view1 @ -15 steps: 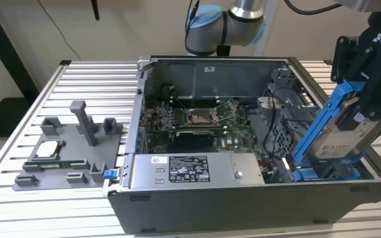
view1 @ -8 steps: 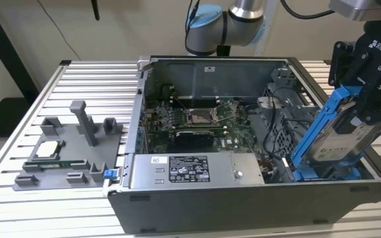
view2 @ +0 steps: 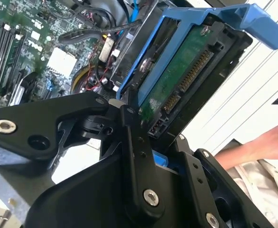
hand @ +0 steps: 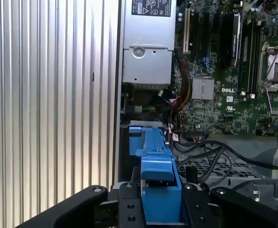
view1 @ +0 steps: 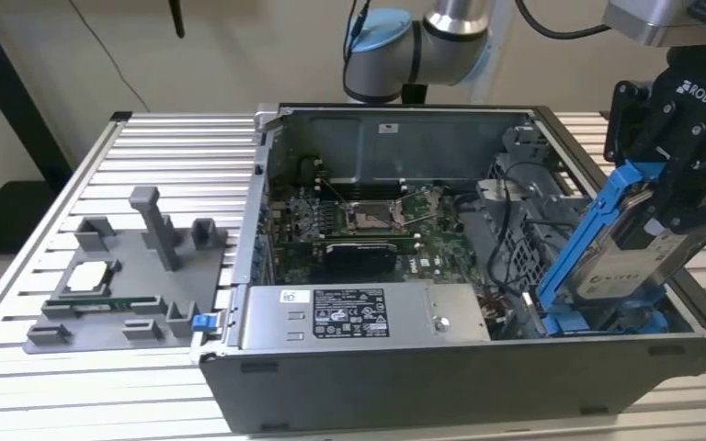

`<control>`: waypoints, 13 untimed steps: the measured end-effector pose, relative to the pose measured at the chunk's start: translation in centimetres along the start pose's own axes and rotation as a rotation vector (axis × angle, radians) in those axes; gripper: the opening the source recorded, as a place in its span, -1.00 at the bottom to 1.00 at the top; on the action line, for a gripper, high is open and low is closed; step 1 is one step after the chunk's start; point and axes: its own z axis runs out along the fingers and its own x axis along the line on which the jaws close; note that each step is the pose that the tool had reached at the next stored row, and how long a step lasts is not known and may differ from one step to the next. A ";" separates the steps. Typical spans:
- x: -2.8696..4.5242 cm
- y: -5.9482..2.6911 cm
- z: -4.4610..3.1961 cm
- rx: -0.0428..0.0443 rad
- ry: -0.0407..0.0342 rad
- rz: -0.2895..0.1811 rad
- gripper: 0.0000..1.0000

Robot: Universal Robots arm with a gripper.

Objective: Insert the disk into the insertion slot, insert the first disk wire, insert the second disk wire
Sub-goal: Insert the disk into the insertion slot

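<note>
In the exterior view my gripper (view1: 666,216) is shut on the disk (view1: 623,266), a silver drive with a white label in a bright blue carrier. The disk is steeply tilted over the open computer case's corner at the exterior view's right. Its lower end reaches down beside the insertion slot (view1: 515,257), a grey perforated cage with blue plastic at its base. In the second wrist view the disk's green circuit board (view2: 177,80) and connectors face the camera, with black fingers (view2: 134,142) clamped on the carrier. In the first wrist view the blue carrier (hand: 155,166) sits between the fingers (hand: 196,204).
The grey labelled power-supply box (view1: 353,317) lies along the case's front, with the motherboard (view1: 359,220) behind it. Loose black and red cables (hand: 205,152) run near the cage. A grey fixture tray (view1: 120,285) holding small parts sits at the exterior view's left. A person's hand (view2: 272,142) rests beside the case.
</note>
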 end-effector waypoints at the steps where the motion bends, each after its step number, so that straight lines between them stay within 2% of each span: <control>1: -0.07 0.00 0.04 0.0000 0.0000 0.000 -1.00; 13: -0.44 -0.06 0.71 0.0000 -0.0003 0.000 -1.00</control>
